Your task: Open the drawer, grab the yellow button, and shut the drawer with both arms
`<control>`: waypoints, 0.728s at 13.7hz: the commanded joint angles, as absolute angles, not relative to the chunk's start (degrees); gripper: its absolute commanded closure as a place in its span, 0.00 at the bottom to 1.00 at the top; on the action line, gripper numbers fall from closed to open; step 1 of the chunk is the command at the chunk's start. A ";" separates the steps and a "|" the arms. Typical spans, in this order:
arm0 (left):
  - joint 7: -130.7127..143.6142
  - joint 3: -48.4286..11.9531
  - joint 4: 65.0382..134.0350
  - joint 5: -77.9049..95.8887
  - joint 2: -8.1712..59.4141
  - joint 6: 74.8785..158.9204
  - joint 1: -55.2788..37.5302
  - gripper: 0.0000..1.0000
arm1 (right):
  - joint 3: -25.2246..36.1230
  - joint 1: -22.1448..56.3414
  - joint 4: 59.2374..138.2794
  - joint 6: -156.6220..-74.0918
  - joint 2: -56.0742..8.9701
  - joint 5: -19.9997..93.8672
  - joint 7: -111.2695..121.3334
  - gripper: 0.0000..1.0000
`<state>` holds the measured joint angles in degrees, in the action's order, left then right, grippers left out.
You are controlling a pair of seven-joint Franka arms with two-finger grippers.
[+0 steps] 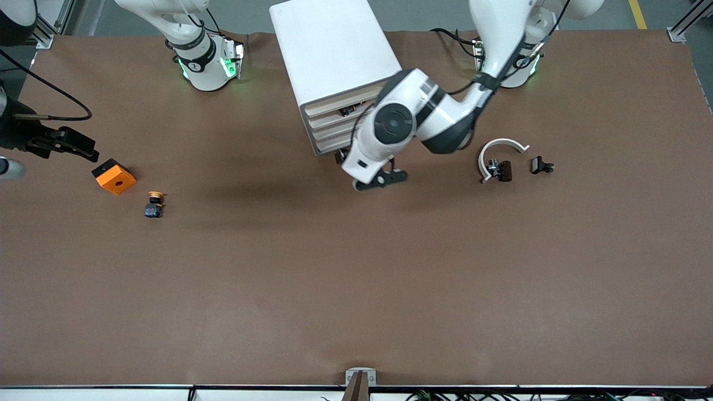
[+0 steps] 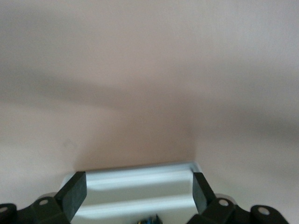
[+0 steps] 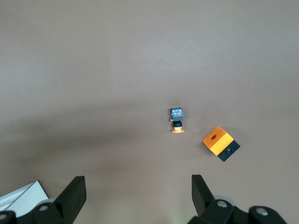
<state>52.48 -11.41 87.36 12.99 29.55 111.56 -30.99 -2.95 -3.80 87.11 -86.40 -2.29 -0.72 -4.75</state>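
The white cabinet (image 1: 334,50) stands between the arm bases, its cream slat drawer fronts (image 1: 330,125) turned toward the front camera. One upper drawer shows a thin dark gap. My left gripper (image 1: 384,178) hangs open just in front of the lower drawers; in the left wrist view a pale slat front (image 2: 140,184) lies between the spread fingers of the left gripper (image 2: 138,191), with no contact visible. The button (image 1: 155,203) (image 3: 177,120) lies on the table beside the orange block (image 1: 114,176) (image 3: 219,142). My right gripper (image 1: 86,151) (image 3: 138,193) is open and empty, high over that end.
A white arc with a black part (image 1: 498,161) and a small black part (image 1: 541,165) lie toward the left arm's end. A corner of the cabinet (image 3: 18,196) shows in the right wrist view. Brown tabletop stretches toward the front camera.
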 commanded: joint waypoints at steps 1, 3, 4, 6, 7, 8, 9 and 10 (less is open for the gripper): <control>51.25 -11.95 86.57 9.33 27.69 110.74 -25.07 0.00 | -3.16 -5.71 84.90 -85.25 -2.90 0.70 -3.78 0.00; 48.09 -11.95 86.40 7.92 27.07 110.74 -20.32 0.00 | -0.89 -5.10 84.90 -85.34 -2.99 0.79 -2.56 0.00; 45.03 -12.04 86.48 7.39 26.90 110.22 -17.87 0.00 | -0.53 -4.92 84.90 -85.43 -2.99 0.79 -1.68 0.00; 36.69 -11.95 85.53 6.07 26.11 106.28 -13.56 0.00 | -0.44 -4.92 84.90 -85.34 -2.99 0.70 -1.58 0.00; 33.69 -11.95 85.26 4.85 25.76 103.91 -11.36 0.00 | -0.44 -4.92 84.99 -85.25 -2.99 0.70 -1.50 0.00; 31.66 -11.95 85.17 3.70 25.06 102.67 -9.95 0.00 | -0.44 -4.92 84.99 -85.25 -2.99 0.62 -1.49 0.00; 29.90 -11.95 85.25 2.47 24.70 102.40 -8.28 0.00 | -0.44 -4.92 84.99 -85.25 -2.99 0.62 -1.49 0.00; 28.40 -11.95 85.25 1.76 24.09 101.52 -6.96 0.00 | -0.44 -4.66 84.99 -85.25 -3.08 0.44 -1.49 0.00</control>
